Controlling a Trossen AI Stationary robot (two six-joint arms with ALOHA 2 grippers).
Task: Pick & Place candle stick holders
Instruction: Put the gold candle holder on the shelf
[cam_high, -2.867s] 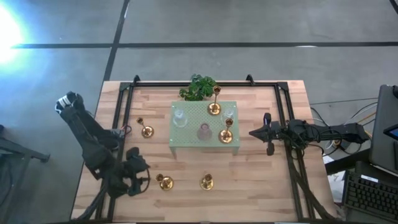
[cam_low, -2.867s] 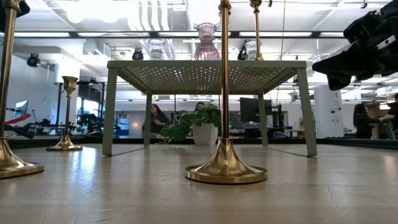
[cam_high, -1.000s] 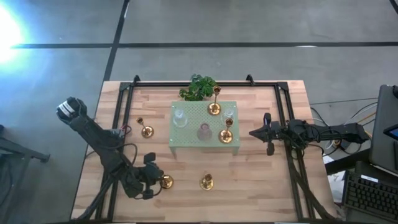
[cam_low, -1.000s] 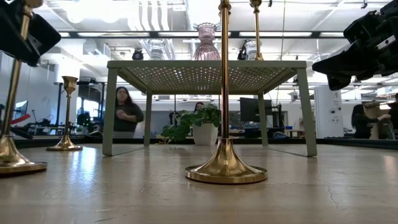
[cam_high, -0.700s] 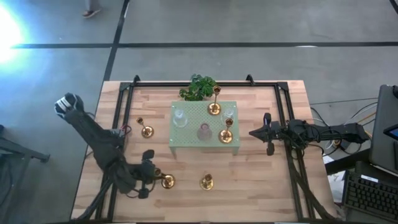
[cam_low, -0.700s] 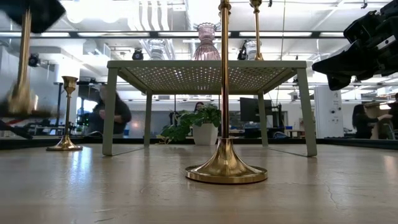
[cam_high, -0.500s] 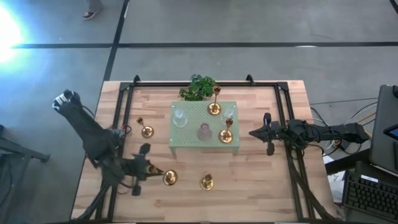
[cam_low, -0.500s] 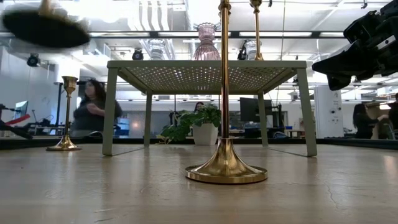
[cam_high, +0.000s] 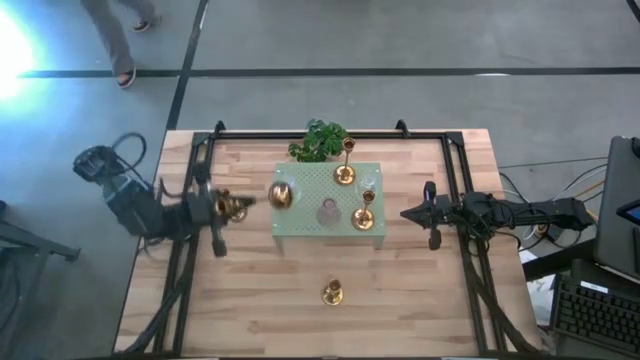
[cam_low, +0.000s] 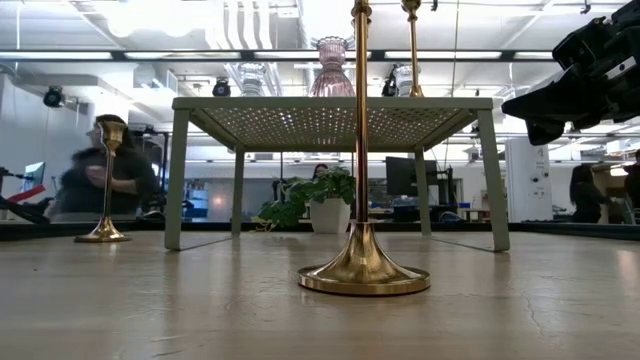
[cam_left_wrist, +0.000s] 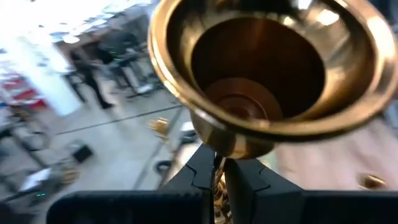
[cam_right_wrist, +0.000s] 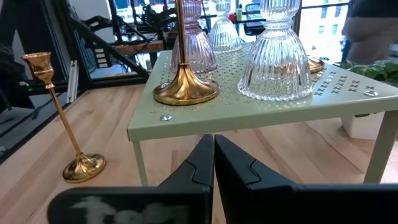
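Working from the biggest piece down, I see the pale green perforated stand (cam_high: 328, 205) at the table's centre, apparently the collecting spot: two gold holders (cam_high: 344, 174) and three glass ones (cam_high: 327, 212) already sit on it. My left gripper (cam_high: 232, 207) hovers near the stand's left edge, jaws clamped on the thin stem of a gold candle stick holder (cam_high: 281, 195), carried sideways so its round base leads over the stand. I judge that grip suits a slim stem. My right gripper (cam_high: 412, 213) waits beside the stand's right edge, jaws shut, empty. One gold holder (cam_high: 332, 293) stands alone on the near boards.
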